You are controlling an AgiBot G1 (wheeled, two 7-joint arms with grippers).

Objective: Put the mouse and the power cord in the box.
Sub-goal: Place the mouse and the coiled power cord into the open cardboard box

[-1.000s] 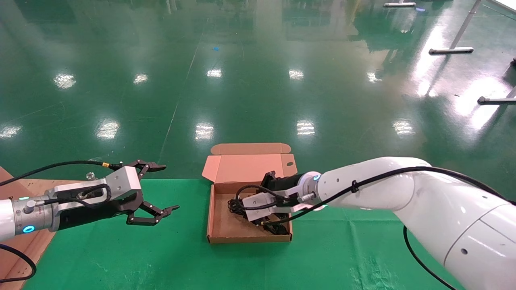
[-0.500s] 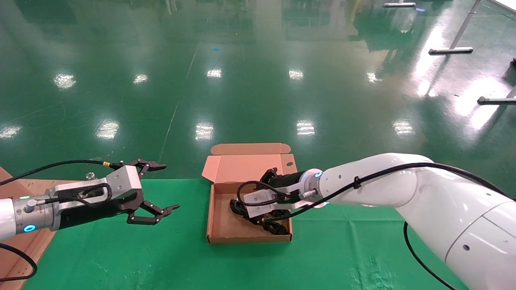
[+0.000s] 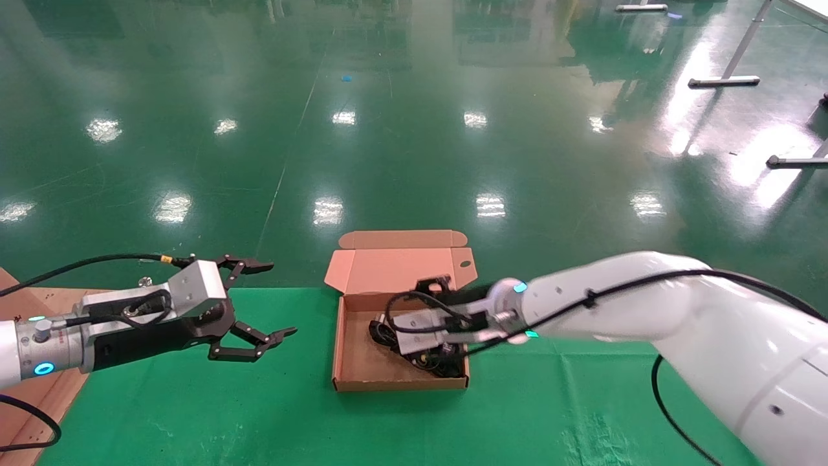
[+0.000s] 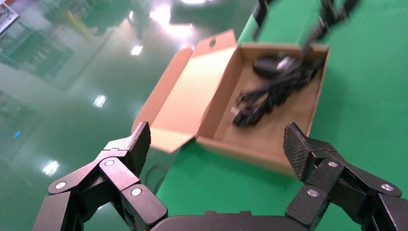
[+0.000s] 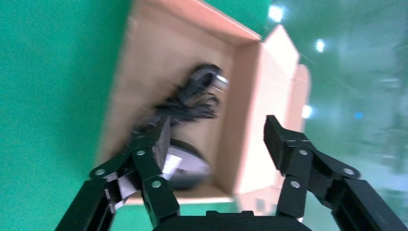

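- Mouse (image 5: pixel 185 166) and power cord (image 5: pixel 192 103) are seen lying together inside the box (image 3: pixel 352 362), which is set on a green mat (image 3: pixel 259 414) at the table's far edge.
- In the left wrist view, the mouse (image 4: pixel 269 66) is shown in the box's corner nearest the lid hinge, with the tangled black cord (image 4: pixel 269 94) touching it and stretching across the cardboard floor.
- The box's tuck-flap lid (image 3: pixel 398 268) is held open, standing back toward the glossy green floor (image 3: pixel 414 129); a small hole is visible in one side flap.
- The right gripper (image 5: pixel 216 144) is pictured above the box interior, its jaws spread wide and nothing held between them; the mouse is seen just beneath one finger.
- In the head view, the right arm is extended from the right over the box, and the gripper itself is largely hidden behind the wrist housing (image 3: pixel 420 323).
- The left gripper (image 3: pixel 255 304) is moving in the air to the left of the box, well apart from it, with its jaws parted and nothing gripped.
- Both padded fingers (image 4: pixel 134 147) of the left gripper are shown pointing toward the box (image 4: pixel 250 149).
- A plain cardboard piece (image 3: pixel 39 395) is visible at the left edge of the table, under the left arm.
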